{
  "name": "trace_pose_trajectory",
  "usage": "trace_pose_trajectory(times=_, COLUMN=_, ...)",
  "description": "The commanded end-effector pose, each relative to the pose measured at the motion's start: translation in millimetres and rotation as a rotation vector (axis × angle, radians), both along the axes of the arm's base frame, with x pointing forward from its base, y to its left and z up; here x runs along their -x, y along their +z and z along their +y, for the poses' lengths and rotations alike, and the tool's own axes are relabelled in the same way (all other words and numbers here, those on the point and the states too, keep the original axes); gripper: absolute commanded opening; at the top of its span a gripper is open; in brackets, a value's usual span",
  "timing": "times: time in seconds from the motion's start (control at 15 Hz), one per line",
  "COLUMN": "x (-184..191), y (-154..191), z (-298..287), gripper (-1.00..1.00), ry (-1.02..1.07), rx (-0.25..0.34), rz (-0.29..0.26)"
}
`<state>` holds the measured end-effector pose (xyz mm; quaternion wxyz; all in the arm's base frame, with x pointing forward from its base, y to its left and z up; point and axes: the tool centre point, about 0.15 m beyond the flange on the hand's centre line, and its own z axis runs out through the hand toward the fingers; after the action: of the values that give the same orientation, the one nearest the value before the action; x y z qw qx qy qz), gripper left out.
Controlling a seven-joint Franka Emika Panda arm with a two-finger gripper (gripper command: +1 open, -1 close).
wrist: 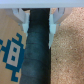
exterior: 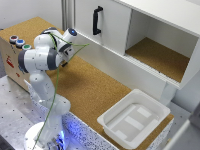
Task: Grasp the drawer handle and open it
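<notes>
One Franka arm (exterior: 42,57) bends over a cork-topped worktop (exterior: 95,92), its gripper (wrist: 38,22) spread wide, both pale fingers (wrist: 21,20) apart with nothing between them. In the wrist view the gripper hangs above a dark gap beside a light-brown box (wrist: 10,47) printed with a blue pixel figure. The drawer (exterior: 11,57) stands at the exterior view's left, behind the arm; its handle is hidden. A white cabinet (exterior: 145,35) with a long black door handle (exterior: 96,21) lines the back, and a white tray (exterior: 134,117) sits near the front.
</notes>
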<state>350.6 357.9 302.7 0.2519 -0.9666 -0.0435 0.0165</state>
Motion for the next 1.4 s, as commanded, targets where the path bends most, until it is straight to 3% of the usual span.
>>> trace_pose_trajectory(times=0.0, x=4, y=-9, z=-33, gripper=-1.0, ry=-0.07, rx=-0.071, rz=-0.029)
trace_pose_trajectory(times=0.4, x=1, y=-16, z=-94, gripper=-1.0, ry=-0.135, rx=-0.078, rz=-0.016)
trace_pose_trajectory(times=1.33, x=-36, y=-18, z=-219, gripper=-1.0, ry=-0.205, rx=-0.03, rz=-0.025)
